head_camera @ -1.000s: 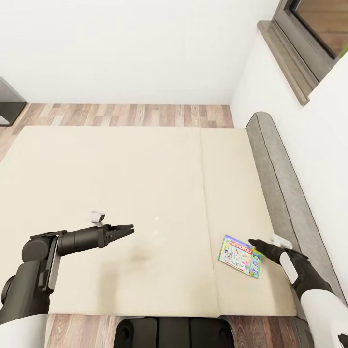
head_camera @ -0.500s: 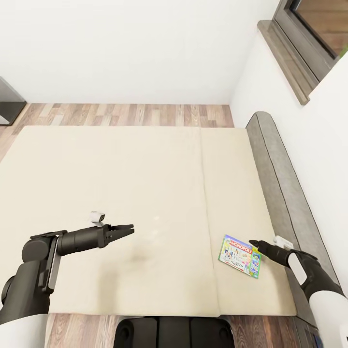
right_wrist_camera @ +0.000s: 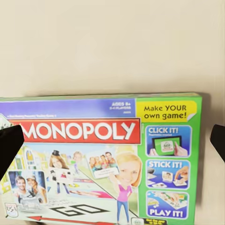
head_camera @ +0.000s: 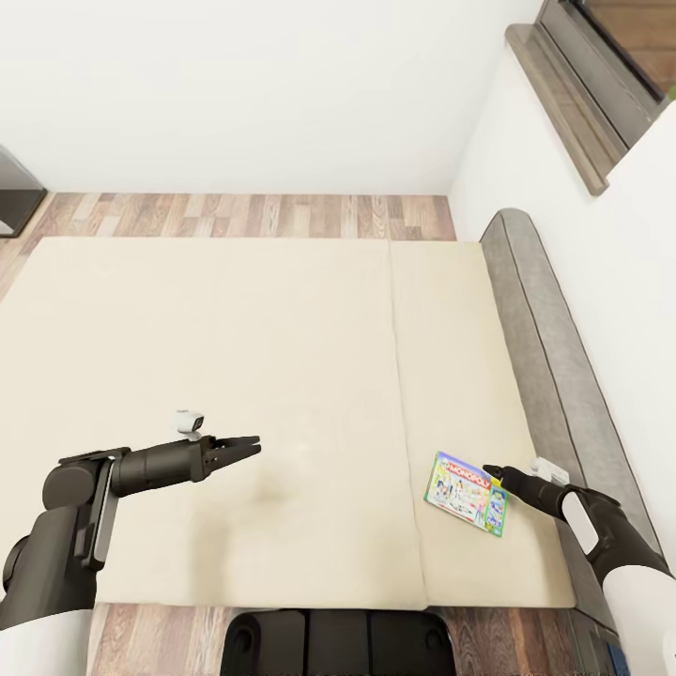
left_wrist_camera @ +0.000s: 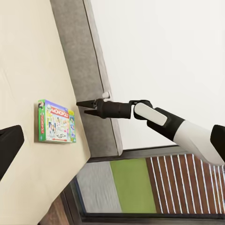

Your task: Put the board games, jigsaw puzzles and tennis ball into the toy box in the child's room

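"MONOPOLY", "Make YOUR own game!" on board game (right_wrist_camera: 103, 159)

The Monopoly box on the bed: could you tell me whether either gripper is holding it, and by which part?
Nothing is held. The right gripper hangs open just beside the Monopoly box; the left gripper is elsewhere over the bed.

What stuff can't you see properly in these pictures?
- Monopoly box: the right wrist view cuts off its lower part; in the head view its small print is too tiny to read.
- Right gripper: its fingers show as dark slivers at the wrist picture's edges, so the tips are cut off.
- Bed: its near-left corner sits behind the left arm in the head view.
- Window: cropped by the head view's corner.
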